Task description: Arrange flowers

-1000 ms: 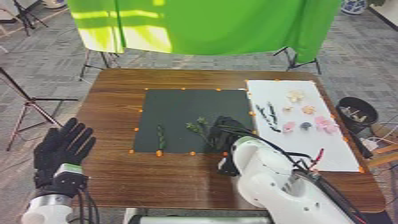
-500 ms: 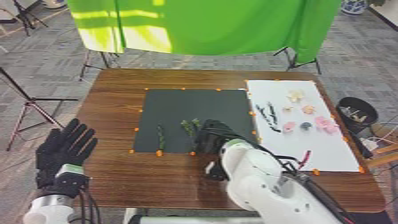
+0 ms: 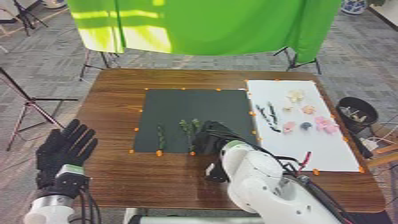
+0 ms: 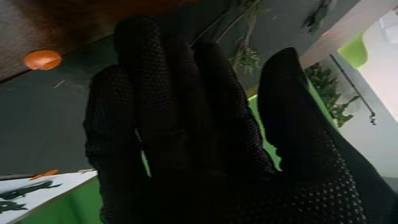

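Right hand (image 3: 211,136): fingers straight, thumb apart; at the black sheet (image 3: 195,102), lower right, just beside the leafy sprigs (image 3: 188,128). Left hand (image 3: 67,147): fingers straight, by the counter (image 3: 117,110), left edge. Lone sprig (image 3: 161,136): black sheet, left. Pink flowers (image 3: 326,125): white sheet (image 3: 329,155). Risks, to my eye: sideways brush of the glove, skewing nearby stems; bulky fingertips, missing a thin stalk; downward pressure, crushing leaves.
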Available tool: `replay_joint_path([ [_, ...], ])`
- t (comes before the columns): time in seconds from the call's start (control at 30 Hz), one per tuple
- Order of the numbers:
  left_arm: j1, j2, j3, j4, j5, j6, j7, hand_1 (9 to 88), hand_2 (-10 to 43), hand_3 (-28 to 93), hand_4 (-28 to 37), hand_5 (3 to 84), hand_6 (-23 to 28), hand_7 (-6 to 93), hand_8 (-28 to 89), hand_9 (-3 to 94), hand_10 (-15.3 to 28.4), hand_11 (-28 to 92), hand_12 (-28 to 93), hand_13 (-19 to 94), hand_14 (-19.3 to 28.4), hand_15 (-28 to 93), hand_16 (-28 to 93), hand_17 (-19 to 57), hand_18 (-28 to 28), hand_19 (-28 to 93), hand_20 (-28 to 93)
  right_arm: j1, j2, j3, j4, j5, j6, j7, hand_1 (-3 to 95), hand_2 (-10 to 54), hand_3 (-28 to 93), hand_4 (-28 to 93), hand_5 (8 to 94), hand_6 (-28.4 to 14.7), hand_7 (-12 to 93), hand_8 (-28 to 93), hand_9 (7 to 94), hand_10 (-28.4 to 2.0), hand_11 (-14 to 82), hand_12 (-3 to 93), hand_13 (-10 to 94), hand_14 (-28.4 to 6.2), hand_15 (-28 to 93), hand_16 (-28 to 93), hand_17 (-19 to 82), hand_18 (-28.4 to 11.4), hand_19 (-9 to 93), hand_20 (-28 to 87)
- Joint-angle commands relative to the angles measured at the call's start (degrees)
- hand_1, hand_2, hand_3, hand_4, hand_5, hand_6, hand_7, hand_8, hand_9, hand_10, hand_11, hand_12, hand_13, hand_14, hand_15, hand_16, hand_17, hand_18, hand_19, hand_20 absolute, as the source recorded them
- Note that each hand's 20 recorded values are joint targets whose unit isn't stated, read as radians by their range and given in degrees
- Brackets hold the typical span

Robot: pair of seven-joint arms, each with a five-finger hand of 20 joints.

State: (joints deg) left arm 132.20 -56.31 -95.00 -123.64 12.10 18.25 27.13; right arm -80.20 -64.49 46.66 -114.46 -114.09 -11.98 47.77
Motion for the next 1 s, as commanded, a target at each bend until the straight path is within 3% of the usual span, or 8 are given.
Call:
replay_joint_path([
  [0.03,0.8,-0.43,0.01,0.09,-0.46,-0.94,-0.21,28.3,15.6,73,-28.3,43.0,10.0,15.3,-8,34.6,16.4,28,12,25,17.3,42,-8,-6.0,15.0,36,9,-1.1,1.8,1.0,0.6,1.0,1.3,0.8,25.1,20.7,83,-17,64.6,-8.8,14,-9,55.8,-20.8,8.2,13.1,60,-19.1,49,18,34,-24.7,88,22],
  [0.2,0.7,-0.53,0.22,0.12,-0.45,-1.15,-0.2,28.2,15.6,73,-28.3,43.0,10.0,15.2,-8,34.6,16.4,28,12,25,17.2,42,-8,-6.0,15.0,36,9,-2.5,2.9,1.6,-1.3,1.2,5.8,-1.4,25.2,19.1,82,-17,60.8,-8.7,15,-10,54.7,-21.4,8.4,13.2,60,-19.2,50,17,35,-24.8,88,21],
  [0.37,0.7,-0.69,0.17,0.26,-0.42,-1.21,-0.1,28.2,15.6,73,-28.3,42.9,9.9,15.4,-8,34.6,16.3,28,12,25,17.2,42,-8,-6.0,15.0,36,9,-5.3,6.6,3.0,-3.2,-3.8,17.8,-11.8,23.2,13.7,81,-19,55.5,-7.4,14,-10,53.4,-22.1,8.6,13.4,60,-19.2,50,17,35,-24.9,89,21],
  [0.47,0.9,-0.79,-0.01,0.08,-0.42,-1.24,0.14,28.3,15.6,73,-28.2,42.9,9.9,15.4,-8,34.6,16.3,28,12,25,17.2,42,-8,-6.0,15.0,36,9,-5.7,8.5,5.0,-3.0,-9.6,23.0,-12.7,21.6,7.8,81,-19,50.7,-6.7,13,-10,52.6,-21.4,8.7,13.7,60,-19.0,50,17,34,-24.4,88,21],
  [0.63,1.0,-0.52,-0.13,-0.15,-0.42,-1.47,0.97,28.2,15.6,73,-28.3,42.9,9.9,15.5,-8,34.6,16.4,28,12,25,17.2,42,-8,-6.0,15.0,36,9,-4.9,10.1,13.1,-0.7,-9.6,19.1,-4.9,22.7,0.3,80,-20,48.8,-7.6,11,-10,52.1,-20.9,8.3,14.0,59,-18.4,50,18,33,-24.3,88,22],
  [0.73,0.9,-0.18,-0.26,-0.47,-1.57,-2.27,1.55,28.3,15.6,73,-28.3,42.9,9.9,15.4,-8,34.6,16.5,28,12,25,17.2,42,-8,-6.0,15.0,36,9,-4.1,10.7,16.8,1.5,-11.1,15.0,-2.0,30.7,-8.3,78,-22,48.5,-8.5,11,-10,50.3,-21.1,8.5,14.4,58,-17.6,51,17,33,-23.9,87,22],
  [0.93,-0.2,0.22,-0.14,-0.22,-0.94,-2.48,1.25,28.2,15.6,73,-28.2,42.9,9.9,15.2,-8,34.6,16.5,28,12,25,17.1,42,-8,-6.0,15.0,36,9,-1.6,11.5,18.9,4.0,-9.7,10.5,1.2,36.9,-9.5,76,-27,48.3,-9.9,10,-10,49.1,-20.6,8.5,14.2,58,-15.9,54,17,33,-23.7,87,23],
  [1.0,-1.1,1.21,0.07,0.23,-1.29,-2.57,1.39,28.3,15.6,73,-28.2,42.9,10.0,15.1,-8,34.7,16.5,27,12,25,17.1,42,-8,-6.0,15.0,36,9,-1.1,11.4,18.5,4.8,-10.1,10.8,1.4,35.5,-9.5,75,-28,48.9,-10.0,10,-10,49.3,-20.5,8.4,14.2,58,-15.9,55,17,33,-23.7,87,23],
])
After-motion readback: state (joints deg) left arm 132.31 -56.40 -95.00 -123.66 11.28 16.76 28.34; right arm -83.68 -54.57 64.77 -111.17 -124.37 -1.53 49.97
